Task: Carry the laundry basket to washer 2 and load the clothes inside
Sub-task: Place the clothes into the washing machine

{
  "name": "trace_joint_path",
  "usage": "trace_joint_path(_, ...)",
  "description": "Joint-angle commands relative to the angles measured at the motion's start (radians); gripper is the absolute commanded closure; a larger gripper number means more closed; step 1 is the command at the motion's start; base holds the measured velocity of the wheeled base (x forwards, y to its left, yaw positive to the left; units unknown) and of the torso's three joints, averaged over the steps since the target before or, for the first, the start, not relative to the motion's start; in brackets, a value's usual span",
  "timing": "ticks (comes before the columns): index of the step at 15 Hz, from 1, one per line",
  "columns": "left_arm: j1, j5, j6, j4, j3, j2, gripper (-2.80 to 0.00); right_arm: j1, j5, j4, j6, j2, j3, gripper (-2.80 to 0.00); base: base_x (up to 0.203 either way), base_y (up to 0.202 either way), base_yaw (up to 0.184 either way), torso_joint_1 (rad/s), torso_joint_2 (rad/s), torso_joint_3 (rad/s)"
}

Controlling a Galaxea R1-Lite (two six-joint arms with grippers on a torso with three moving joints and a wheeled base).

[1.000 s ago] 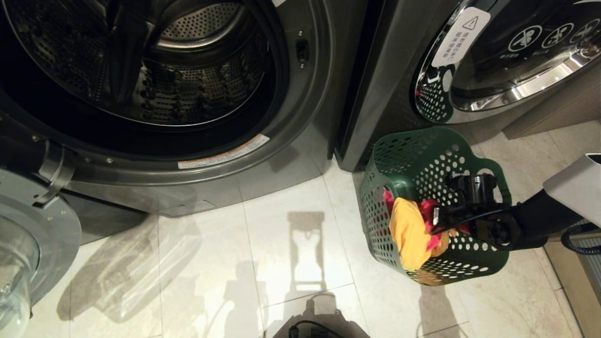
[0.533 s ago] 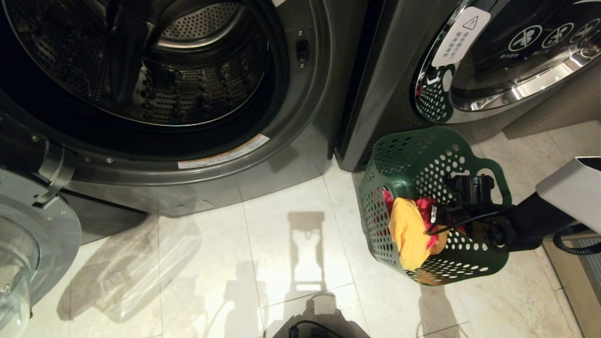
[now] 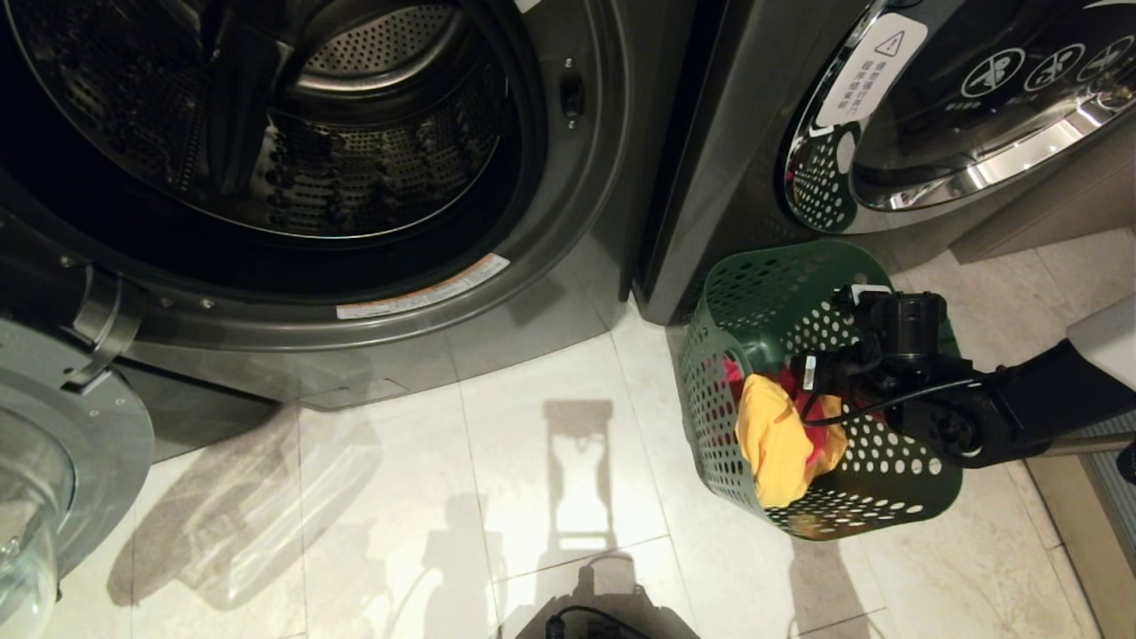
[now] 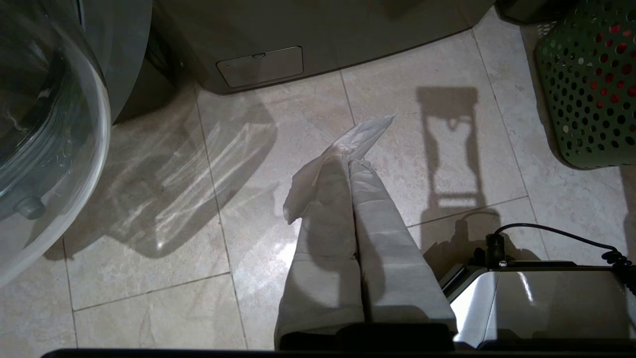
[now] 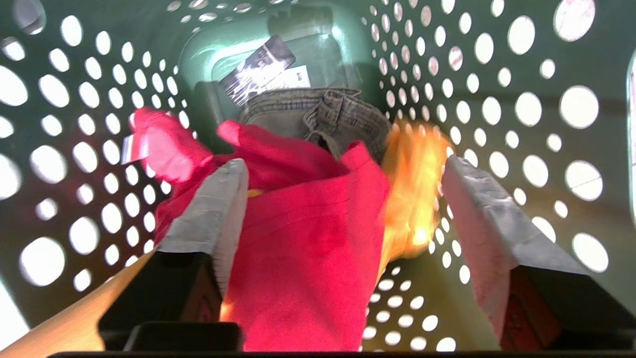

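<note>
Laundry basket on floor before closed right-hand washer. Right gripper inside basket above red garment — fingers spread, gripping nothing. Left gripper clenched above floor tiles — pinching nothing.

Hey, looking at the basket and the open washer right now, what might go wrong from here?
The right hand is open inside the laundry basket, straddling the red garment; closing could also snag the yellow garment beside it. The basket stands upright, but pulling may tip it. The carry to the open drum crosses bare floor; trailing cloth may drop.
</note>
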Motion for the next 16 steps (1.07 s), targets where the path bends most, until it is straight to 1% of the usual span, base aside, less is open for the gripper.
trace_joint_path(1,0.000,0.000,0.000,0.000,0.000,0.002,0.00,0.008,0.001,-0.008,0.007,-0.019,0.035,-2.80,0.000,0.000,0.000,0.000,0.00,0.000)
trace_joint_path(4,0.000,0.000,0.000,0.000,-0.001,0.002,0.00,0.008,0.011,0.001,0.018,-0.059,0.066,-2.80,0.000,0.000,0.000,0.000,0.00,0.000)
trace_joint_path(6,0.000,0.000,0.000,0.000,0.001,0.002,0.00,0.006,0.044,0.022,0.026,-0.079,0.106,-2.80,0.000,0.000,0.000,0.000,0.00,0.000)
trace_joint_path(7,0.000,0.000,0.000,0.000,0.000,0.002,0.00,0.006,0.053,0.023,0.057,-0.076,0.115,-2.80,0.000,0.000,0.000,0.000,0.00,0.000)
trace_joint_path(9,0.000,0.000,0.002,0.000,0.001,0.002,0.00,0.006,0.083,0.018,0.127,-0.032,0.121,-2.80,0.000,0.000,0.000,0.000,0.00,0.000)
trace_joint_path(11,0.000,0.000,0.002,-0.001,0.001,0.002,0.00,0.002,0.098,0.002,0.171,0.045,0.122,-2.80,0.000,0.000,0.000,0.000,0.00,0.000)
trace_joint_path(14,0.000,0.000,0.002,0.001,0.001,0.002,0.00,-0.002,0.143,-0.091,0.217,0.138,0.127,-2.80,0.000,0.000,0.000,0.000,0.00,0.000)
trace_joint_path(16,0.000,0.000,0.007,0.002,0.001,0.002,0.00,-0.003,0.152,-0.123,0.223,0.209,0.121,-2.80,0.000,0.000,0.000,0.000,0.00,0.000)
